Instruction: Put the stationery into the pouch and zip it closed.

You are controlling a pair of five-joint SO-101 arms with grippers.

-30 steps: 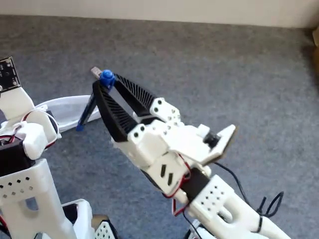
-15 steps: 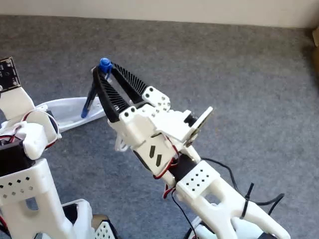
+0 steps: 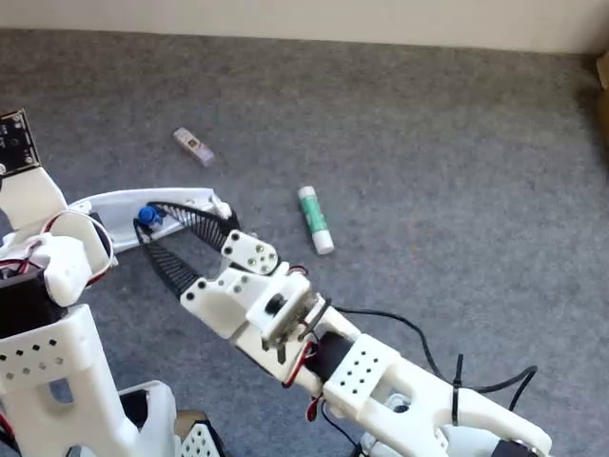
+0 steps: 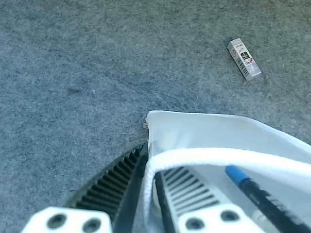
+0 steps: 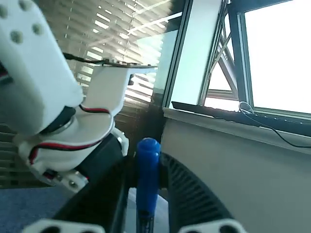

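The white pouch (image 3: 114,207) lies on the grey carpet at the left, its mouth held open. My left gripper (image 4: 148,156) is shut on the pouch (image 4: 204,131) rim, one black finger inside and one outside. My right gripper (image 3: 145,223) is shut on a blue pen (image 3: 147,215), low over the pouch mouth. The blue pen (image 4: 245,180) points down into the pouch in the left wrist view. In the right wrist view the blue pen (image 5: 147,167) stands upright between the black fingers (image 5: 187,187). A green glue stick (image 3: 315,220) and a small silver box (image 3: 193,146) lie loose on the carpet.
The left arm's white body (image 3: 48,286) stands at the near left. The silver box (image 4: 244,58) lies just beyond the pouch. Open carpet stretches to the right and far side. A black cable (image 3: 419,333) trails from the right arm.
My right gripper, holding the blue pen, has swung left and dropped from mid-air to the pouch mouth. The glue stick has come into view from behind it.
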